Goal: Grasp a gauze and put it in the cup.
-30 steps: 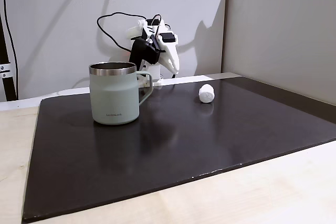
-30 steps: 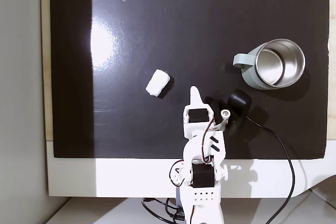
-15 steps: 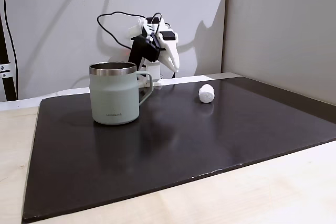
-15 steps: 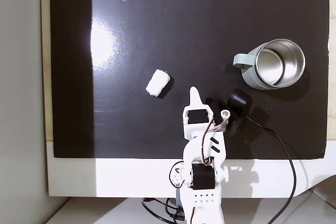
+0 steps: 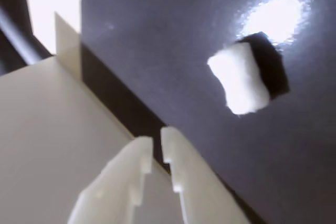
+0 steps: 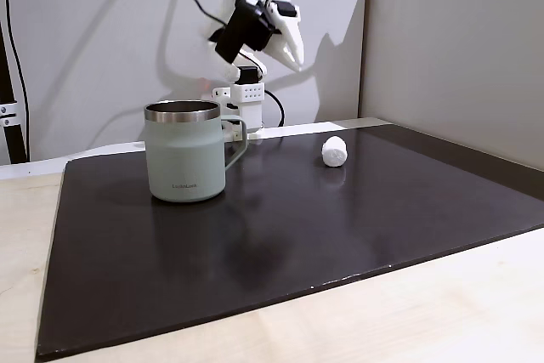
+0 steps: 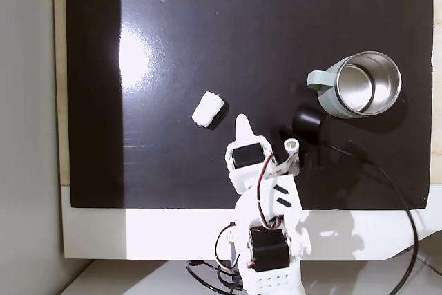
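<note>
Gauze (image 7: 207, 109) lies loose on the dark mat (image 7: 207, 32), toward the mat's near-arm edge and left of centre in the top-down fixed view; in the front fixed view it sits at (image 6: 335, 151) by the far edge. Untouched, not gripped. Cup (image 7: 361, 92) stands upright at the mat's right edge in the top-down view, handle pointing toward the gauze, well apart from it; empty as far as I can see.

Change: 1 s ago I was folded low behind the cup; now my arm has lifted high and swung a bit toward the gauze. My gripper (image 6: 295, 61) hangs well above the mat, tip near the gauze in the top-down view (image 7: 242, 124).

Wrist view: my 2 fingers (image 5: 181, 161) nearly together, just a thin gap, holding nothing; gauze (image 5: 239, 79) up-right of them.

Means: reach has started, grasp not begun. I judge I must open, then descend over the roll.
</note>
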`<action>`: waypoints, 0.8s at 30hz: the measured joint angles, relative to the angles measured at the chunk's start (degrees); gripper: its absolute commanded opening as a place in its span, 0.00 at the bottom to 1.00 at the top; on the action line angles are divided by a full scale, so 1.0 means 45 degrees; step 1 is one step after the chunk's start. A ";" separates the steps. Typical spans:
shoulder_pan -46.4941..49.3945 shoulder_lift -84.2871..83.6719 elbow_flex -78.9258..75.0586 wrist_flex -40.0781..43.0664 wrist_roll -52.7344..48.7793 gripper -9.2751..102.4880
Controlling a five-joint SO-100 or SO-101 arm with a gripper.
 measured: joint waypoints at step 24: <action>-0.1016 -1.1621 -0.7598 0.5508 -0.5645 0.36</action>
